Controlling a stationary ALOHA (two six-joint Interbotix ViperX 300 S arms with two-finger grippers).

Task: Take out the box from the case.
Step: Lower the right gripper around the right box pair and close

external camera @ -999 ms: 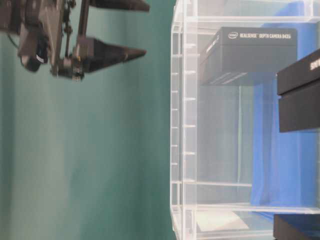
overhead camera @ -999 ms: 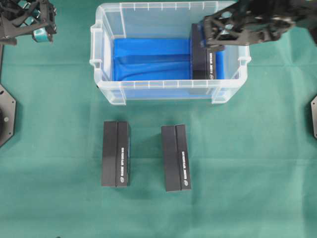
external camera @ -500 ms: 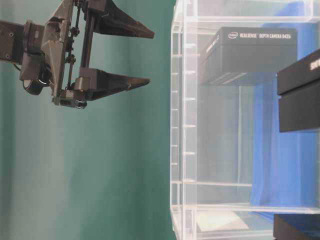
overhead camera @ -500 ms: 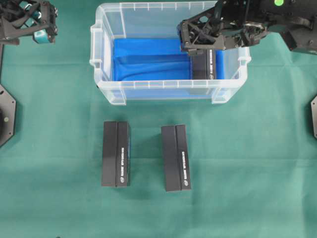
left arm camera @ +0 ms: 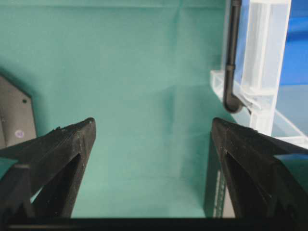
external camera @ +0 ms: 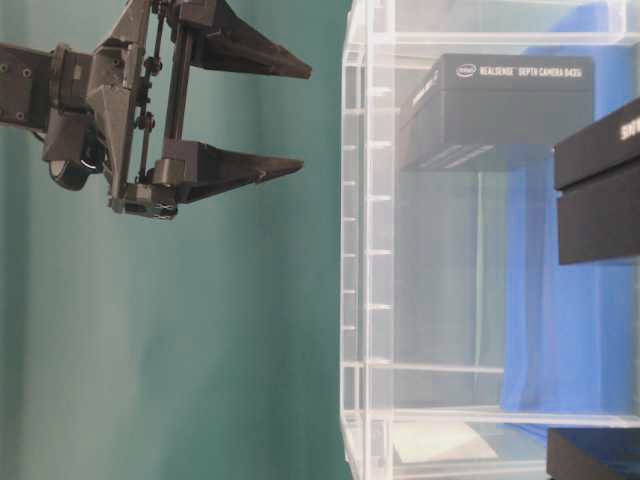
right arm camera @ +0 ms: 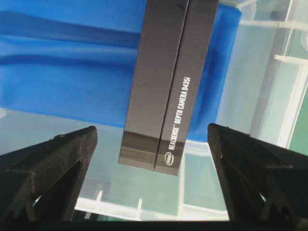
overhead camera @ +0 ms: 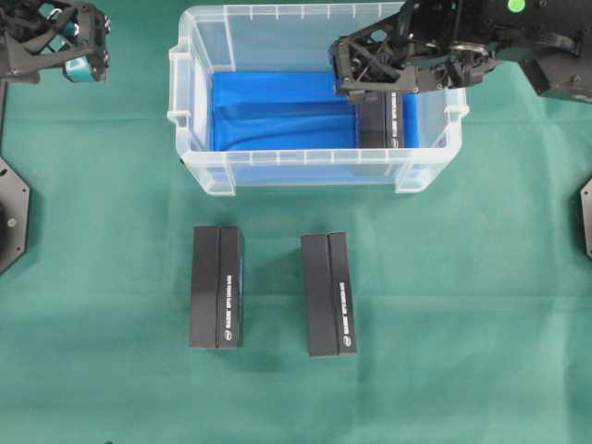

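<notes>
Your right gripper (overhead camera: 344, 69) is hovering over the case (overhead camera: 199, 171) at upper center of the overhead view, fingers (right arm camera: 53, 159) spread wide, gripping nothing. The box (right arm camera: 168, 82) is lying inside the case's right end on blue lining. Your left gripper (overhead camera: 88, 42) is sitting upper left, fingers spread, empty.

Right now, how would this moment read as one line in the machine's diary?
right claw: open, above box in case | left claw: open, outside case | box: not yet gripped
</notes>
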